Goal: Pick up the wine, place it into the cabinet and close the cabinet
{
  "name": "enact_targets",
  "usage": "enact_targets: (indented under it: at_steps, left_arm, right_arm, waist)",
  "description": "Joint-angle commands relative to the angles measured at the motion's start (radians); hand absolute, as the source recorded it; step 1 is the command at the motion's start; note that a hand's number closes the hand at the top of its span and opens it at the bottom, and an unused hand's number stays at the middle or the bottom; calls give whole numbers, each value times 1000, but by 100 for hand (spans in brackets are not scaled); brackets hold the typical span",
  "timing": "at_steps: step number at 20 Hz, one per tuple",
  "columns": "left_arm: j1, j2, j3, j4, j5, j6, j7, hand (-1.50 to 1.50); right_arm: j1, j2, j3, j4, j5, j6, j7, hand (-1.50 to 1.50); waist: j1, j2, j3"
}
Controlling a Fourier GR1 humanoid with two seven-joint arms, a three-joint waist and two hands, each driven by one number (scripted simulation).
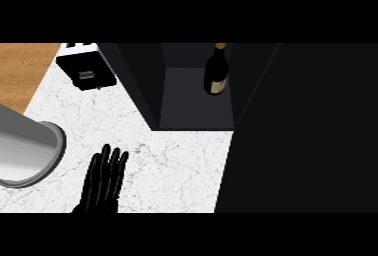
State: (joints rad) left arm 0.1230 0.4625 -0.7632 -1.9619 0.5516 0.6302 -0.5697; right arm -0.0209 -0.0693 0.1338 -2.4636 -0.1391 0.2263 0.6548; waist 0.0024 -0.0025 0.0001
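Observation:
The wine bottle (215, 72), dark with a gold neck and a pale label, stands inside the dark cabinet (184, 107) at the upper middle of the head view. The cabinet's door (303, 130) is a large dark panel filling the right side, swung out over the counter. My left hand (103, 182) rests at the lower left with its fingers straight and pointing up, well apart from the bottle and holding nothing. My right hand does not show.
A big grey metal pot (26, 150) lies at the left edge, close beside my left hand. A black toaster (86, 72) stands at the upper left on the white marble counter (173, 165). Wooden floor (22, 70) shows beyond the counter's left edge.

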Motion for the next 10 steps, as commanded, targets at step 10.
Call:
enact_targets:
  at_steps: [10]
  left_arm:
    - [151,192,256,-117,122,-171,-29,-150]
  right_arm:
    - [224,63,236,-144,-145,10,124,150]
  waist:
    - [-2,-3,0]
